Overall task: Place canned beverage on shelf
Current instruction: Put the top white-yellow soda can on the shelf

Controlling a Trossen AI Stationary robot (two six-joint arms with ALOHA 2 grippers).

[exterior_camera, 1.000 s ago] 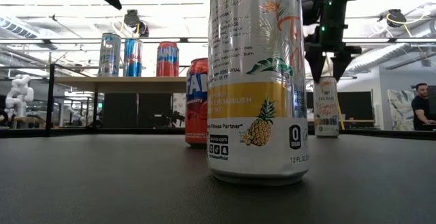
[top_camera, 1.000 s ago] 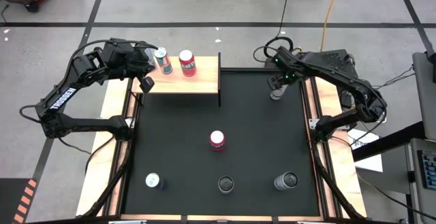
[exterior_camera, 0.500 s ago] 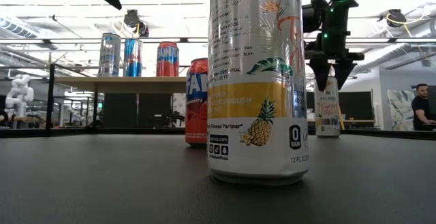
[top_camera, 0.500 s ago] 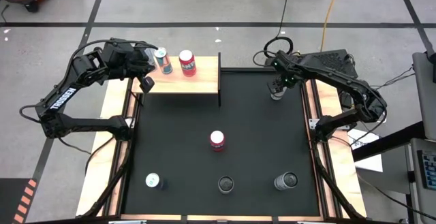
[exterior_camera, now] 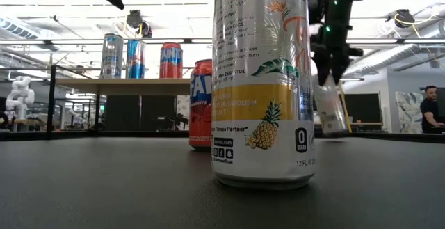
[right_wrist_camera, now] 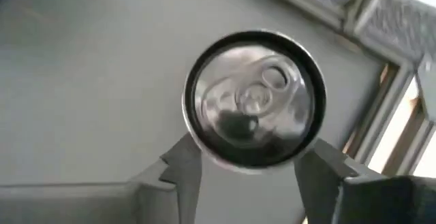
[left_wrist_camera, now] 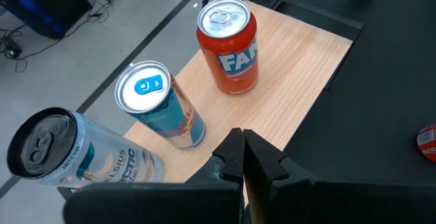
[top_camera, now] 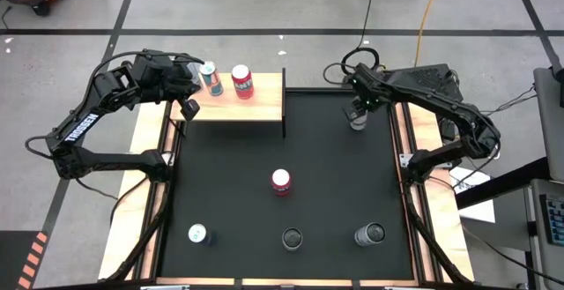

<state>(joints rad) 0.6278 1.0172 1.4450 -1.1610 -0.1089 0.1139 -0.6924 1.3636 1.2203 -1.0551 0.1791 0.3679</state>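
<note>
We see the right gripper (right_wrist_camera: 248, 166) closed around a tilted white slim can (exterior_camera: 329, 107), well right of the pale wood shelf (top_camera: 251, 107); the left gripper (left_wrist_camera: 243, 157) hangs shut over the shelf.

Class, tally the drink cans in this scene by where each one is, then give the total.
Drink cans on the pale wooden shelf: 3
Cans standing free on the black mat: 4
Tilted silver can gripped by the right gripper: 1
Total: 8
</note>
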